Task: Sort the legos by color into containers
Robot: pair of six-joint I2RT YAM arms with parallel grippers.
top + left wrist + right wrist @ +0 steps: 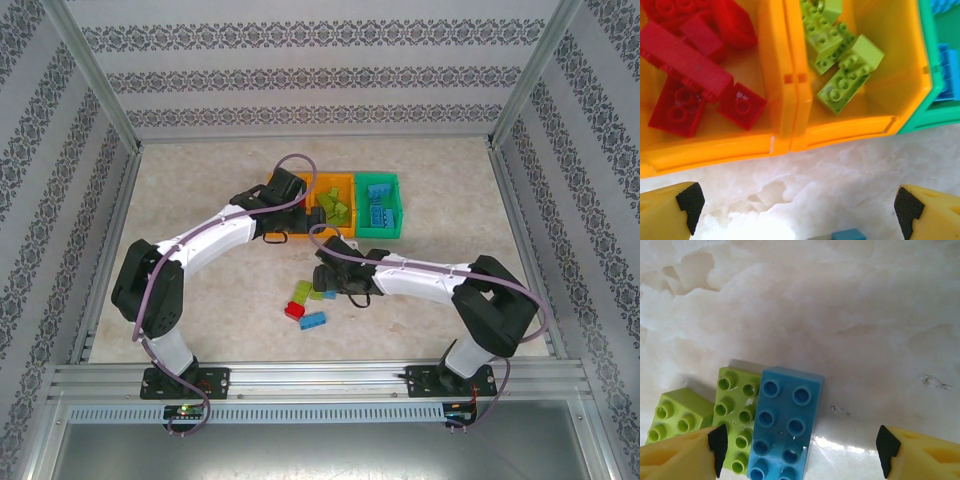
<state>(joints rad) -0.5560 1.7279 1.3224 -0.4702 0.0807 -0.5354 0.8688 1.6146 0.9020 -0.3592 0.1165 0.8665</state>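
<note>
Right tool (802,452) released and empty, straddling blue lego (785,425) flat on tabletop (840,315), lime lego (737,420) touching it at tool's side, left tool (797,207) likewise released just short of containers (785,85) ahead; risk of pinching both bricks on closing, sending lime to wrong bin.

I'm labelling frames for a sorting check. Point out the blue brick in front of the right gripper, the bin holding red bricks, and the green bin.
blue brick (785,425): right wrist view, studded top face.
red-brick bin (715,150): left wrist view, near wall.
green bin (378,232): top external view, near wall.
</note>
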